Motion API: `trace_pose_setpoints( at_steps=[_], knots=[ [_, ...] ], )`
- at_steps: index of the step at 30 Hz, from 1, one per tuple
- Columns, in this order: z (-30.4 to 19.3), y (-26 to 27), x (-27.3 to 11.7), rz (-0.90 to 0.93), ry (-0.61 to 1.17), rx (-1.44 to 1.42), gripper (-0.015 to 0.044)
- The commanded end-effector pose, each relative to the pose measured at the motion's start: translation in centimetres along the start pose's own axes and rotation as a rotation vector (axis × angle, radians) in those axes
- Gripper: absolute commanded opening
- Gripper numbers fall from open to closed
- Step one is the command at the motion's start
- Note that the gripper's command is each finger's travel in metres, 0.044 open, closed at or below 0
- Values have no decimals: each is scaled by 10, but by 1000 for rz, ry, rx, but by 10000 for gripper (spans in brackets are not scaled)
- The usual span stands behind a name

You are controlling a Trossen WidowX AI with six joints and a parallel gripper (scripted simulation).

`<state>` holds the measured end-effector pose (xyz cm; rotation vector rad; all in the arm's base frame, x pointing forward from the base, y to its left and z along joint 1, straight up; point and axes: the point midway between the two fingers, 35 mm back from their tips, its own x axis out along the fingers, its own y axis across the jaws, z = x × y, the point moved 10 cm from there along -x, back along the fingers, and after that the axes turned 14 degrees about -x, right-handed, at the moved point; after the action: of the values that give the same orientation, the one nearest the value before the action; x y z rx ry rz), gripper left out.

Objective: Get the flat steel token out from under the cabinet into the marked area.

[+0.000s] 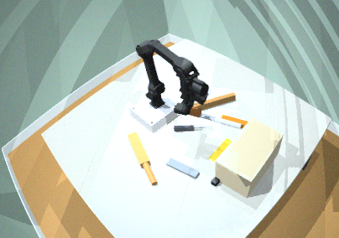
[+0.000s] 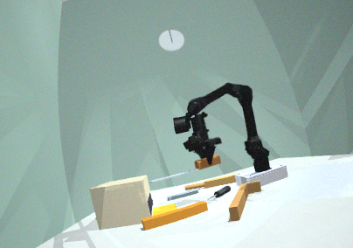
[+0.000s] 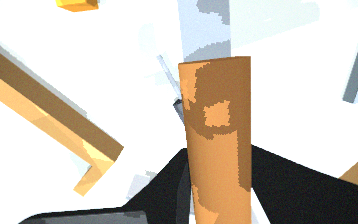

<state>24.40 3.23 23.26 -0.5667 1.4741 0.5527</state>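
The beige cabinet (image 1: 249, 147) (image 2: 120, 203) stands on the table. A flat yellow patch (image 1: 220, 150) (image 2: 163, 209) lies in front of it; whether this is the marked area I cannot tell. No token is visible, and the vent slots cannot be made out. My gripper (image 2: 209, 161) (image 3: 214, 152) is shut on the orange-brown handle (image 1: 195, 111) of a tool with a long, thin, pale blade (image 1: 226, 121) (image 2: 172, 175) (image 3: 206, 35). The tool is above the table, its blade pointing toward the cabinet; the tip's exact distance from the cabinet is unclear.
An orange bar (image 1: 234, 121) (image 2: 175, 216) lies beside the cabinet. An L-shaped wooden piece (image 1: 220, 101) (image 2: 238, 203) (image 3: 60, 107), a dark-handled tool (image 1: 183, 128) (image 2: 222, 191), a wooden paddle (image 1: 138, 148), a blue-grey bar (image 1: 182, 168) (image 2: 183, 195) and a small black block (image 1: 215, 181) lie around.
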Motion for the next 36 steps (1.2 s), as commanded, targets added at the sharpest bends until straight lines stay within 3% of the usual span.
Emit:
trace_pose_setpoints(
  at_steps=[1,36],
  knots=[
    [0,0,0,5,-7,29,0],
    [-7,-13,9,4,-6,217,0]
  ],
)
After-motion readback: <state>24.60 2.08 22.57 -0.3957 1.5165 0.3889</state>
